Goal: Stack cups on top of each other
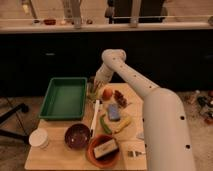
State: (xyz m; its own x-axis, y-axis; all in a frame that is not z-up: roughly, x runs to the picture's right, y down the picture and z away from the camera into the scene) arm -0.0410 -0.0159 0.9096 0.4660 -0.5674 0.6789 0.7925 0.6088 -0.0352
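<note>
My gripper point(93, 90) hangs at the back of the table, just right of the green tray point(64, 97) and left of a red-orange fruit point(107, 93). A bit of yellow-green, which may be the yellow-green cup point(91, 96), shows right under the gripper's tip. The dark brownish-grey cup cannot be made out and is probably hidden behind the gripper. My white arm point(130, 75) reaches in from the lower right, over the table.
On the wooden table point(55, 157) are a white tub point(38, 137), a dark purple bowl point(77, 136), and an orange bowl point(102, 150) holding a pale block. There are also a blue sponge point(114, 112), a banana point(123, 123), a green vegetable point(105, 124), a white utensil point(95, 115) and a fork point(135, 153).
</note>
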